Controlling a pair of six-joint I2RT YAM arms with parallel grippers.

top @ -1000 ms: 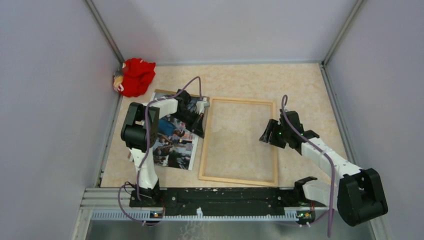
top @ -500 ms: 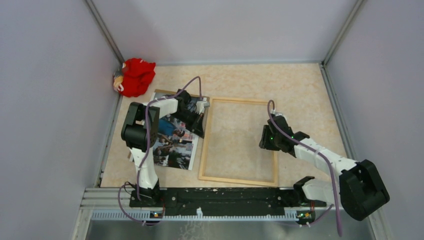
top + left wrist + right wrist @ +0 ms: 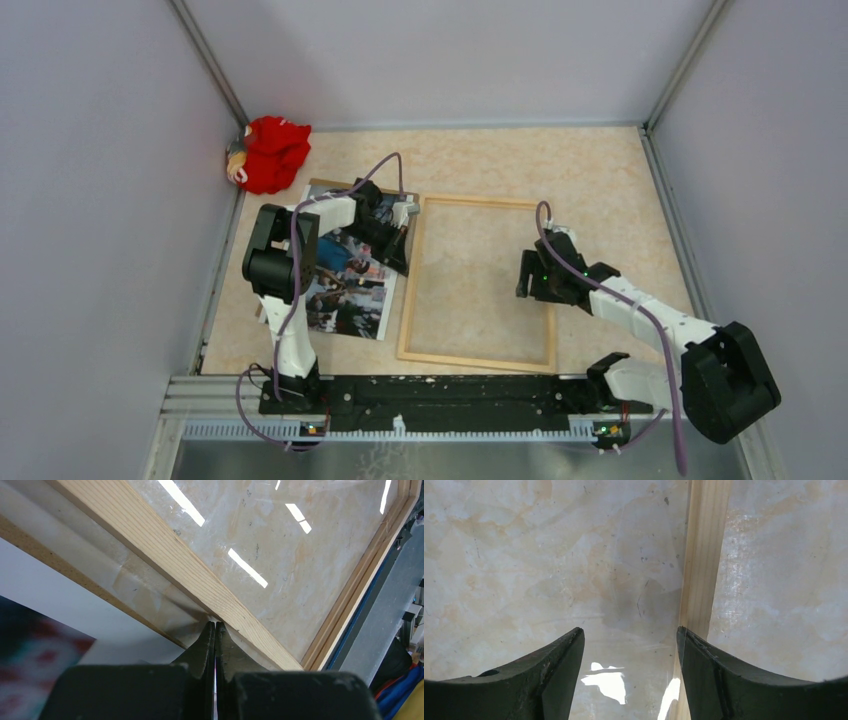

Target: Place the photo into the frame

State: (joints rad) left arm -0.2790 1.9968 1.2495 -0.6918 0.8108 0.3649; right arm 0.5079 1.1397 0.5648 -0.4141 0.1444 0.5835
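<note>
On the worktop [image 3: 600, 180], top view: the photo [image 3: 345, 300] lies face up on a brown board [image 3: 322, 184], just left of the frame [image 3: 478, 203]. My left end effector [image 3: 402, 262] is at the photo's right edge. My right end effector [image 3: 533, 283] is over the frame's right rail.
Left wrist, grip: my fingers [image 3: 202, 647] are pressed together. Their tips touch down in the gap between the board's edge and the frame's left rail. I can see nothing pinched between them.
Left wrist, doing it well: I judge I should part the tips a little and catch only the photo's white border, not the board. Then I should lift low and slide across.
Right wrist, grip: spread wide and empty, with the pane under the gap and the rail by my right finger.
Right wrist, doing it well: I should steady that rail so the frame does not skate.
</note>
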